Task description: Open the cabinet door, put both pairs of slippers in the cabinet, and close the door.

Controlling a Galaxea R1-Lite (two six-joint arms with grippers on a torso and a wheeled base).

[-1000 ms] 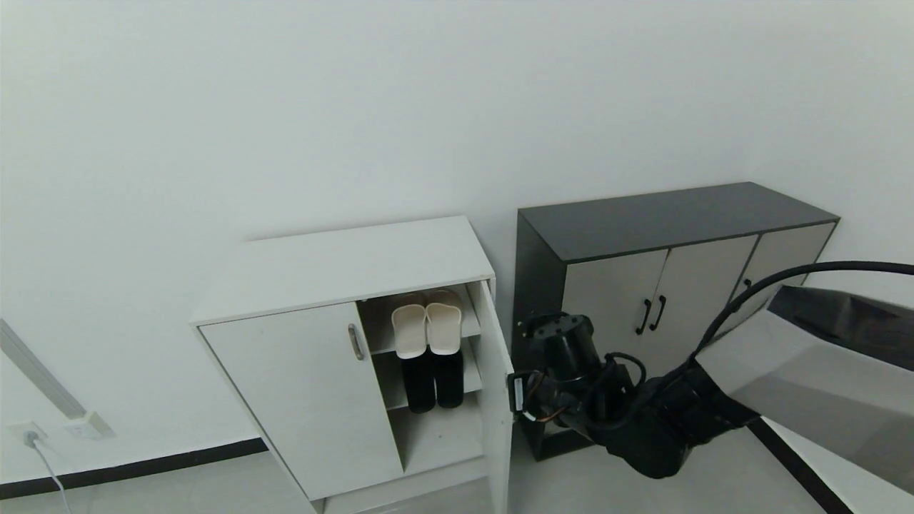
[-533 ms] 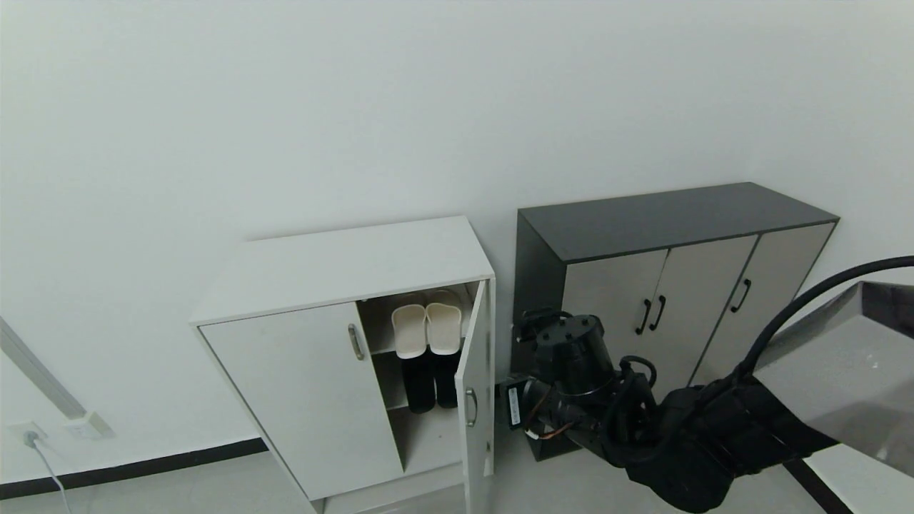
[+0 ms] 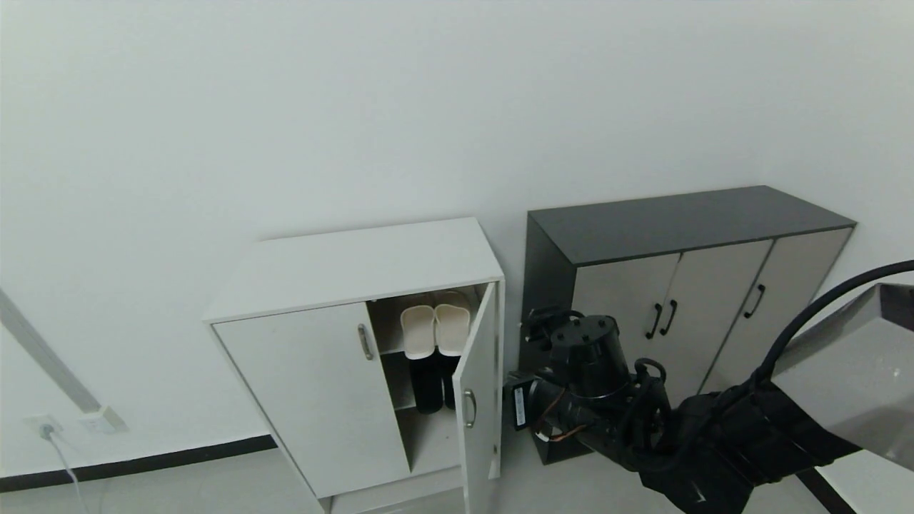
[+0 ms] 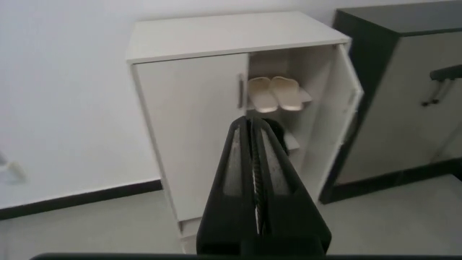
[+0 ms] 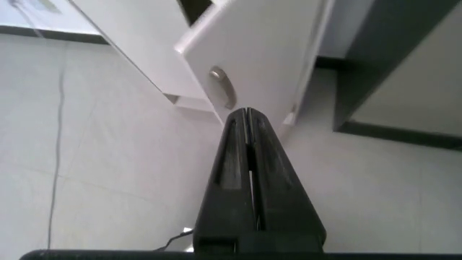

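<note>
White cabinet door [image 3: 477, 392] ajar, closed right claw [image 5: 247, 115] near its handle [image 5: 221, 84].

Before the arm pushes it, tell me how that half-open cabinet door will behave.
The door is a flat rigid-looking panel, so it should swing rather than flex. It looks thin, probably light. Its smooth face may let the right end effector slide.

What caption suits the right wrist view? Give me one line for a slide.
Shut right gripper aimed at the half-open white cabinet door, near its metal handle.
</note>
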